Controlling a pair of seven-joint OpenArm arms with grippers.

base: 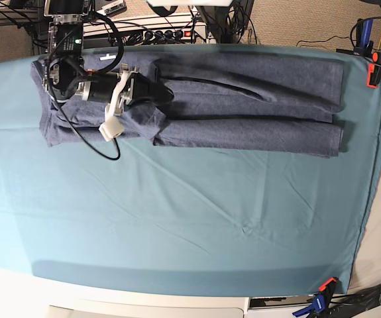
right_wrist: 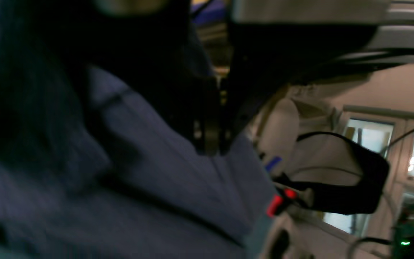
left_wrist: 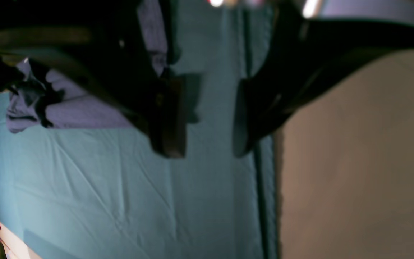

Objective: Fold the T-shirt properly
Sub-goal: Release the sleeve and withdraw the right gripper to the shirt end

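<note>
The slate-blue T-shirt [base: 256, 99] lies stretched along the table's far edge, folded lengthwise into a long band. My right gripper [base: 165, 93] rests over its left part. In the right wrist view that gripper [right_wrist: 212, 149] is shut, with T-shirt [right_wrist: 156, 187] fabric lying below its tips. The left wrist view shows my left gripper [left_wrist: 207, 147] hanging open above bare teal cloth with nothing between its fingers. A piece of the T-shirt [left_wrist: 84, 113] shows there at the upper left. The left arm is out of the base view.
A teal table cloth [base: 177, 218] covers the table. Orange clamps grip it at the far right corner [base: 374, 66] and the near right corner [base: 323, 288]. Cables and electronics [base: 150, 30] line the far edge. The table's edge [left_wrist: 273, 187] runs just right of my left gripper.
</note>
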